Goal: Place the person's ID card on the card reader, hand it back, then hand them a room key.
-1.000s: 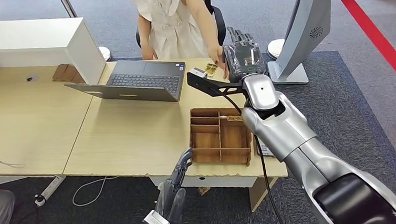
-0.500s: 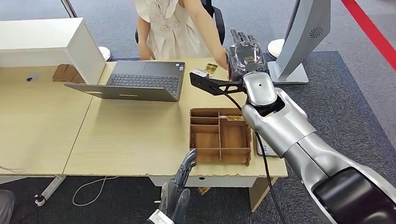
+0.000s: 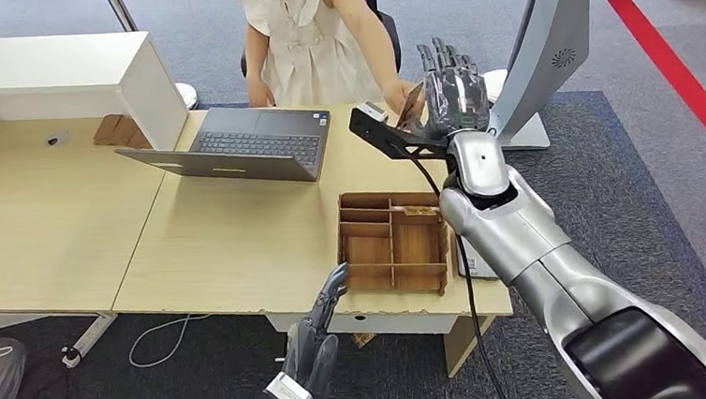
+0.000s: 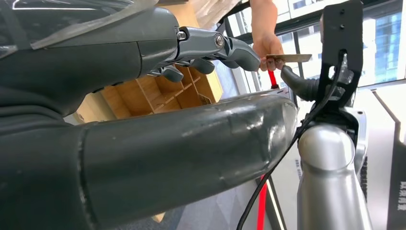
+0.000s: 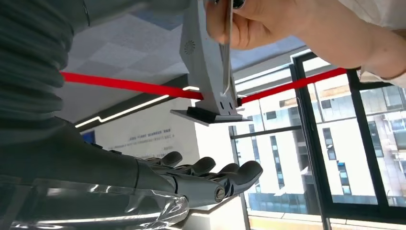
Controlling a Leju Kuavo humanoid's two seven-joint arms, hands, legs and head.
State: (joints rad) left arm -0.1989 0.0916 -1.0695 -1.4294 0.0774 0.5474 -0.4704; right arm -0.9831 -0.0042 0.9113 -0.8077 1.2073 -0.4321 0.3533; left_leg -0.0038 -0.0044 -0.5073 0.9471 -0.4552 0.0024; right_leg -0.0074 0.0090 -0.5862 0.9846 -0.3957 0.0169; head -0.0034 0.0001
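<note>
A person in a pale dress stands behind the desk and holds a small card (image 3: pixel 409 106) up in one hand (image 3: pixel 400 95). My right hand (image 3: pixel 454 87) is raised just right of that card, fingers spread and pointing up, holding nothing. In the right wrist view the card (image 5: pixel 228 45) is edge-on in the person's fingers, apart from my right hand's fingers (image 5: pixel 210 178). The left wrist view shows the card (image 4: pixel 288 58) close above my right thumb (image 4: pixel 298 84). My left hand (image 3: pixel 314 345) hangs below the desk's front edge, empty. A small yellowish card (image 3: pixel 417 211) lies in the wooden tray (image 3: pixel 393 245).
An open laptop (image 3: pixel 254 146) sits at the back of the desk, left of the tray. A flat white device (image 3: pixel 473 263) lies right of the tray, mostly under my right arm. A white shelf box (image 3: pixel 59 74) stands back left, a grey stand (image 3: pixel 545 45) back right.
The person took the card from my right hand and now holds it up. My right hand rose and shifted right, beside the card. The left hand barely moved.
</note>
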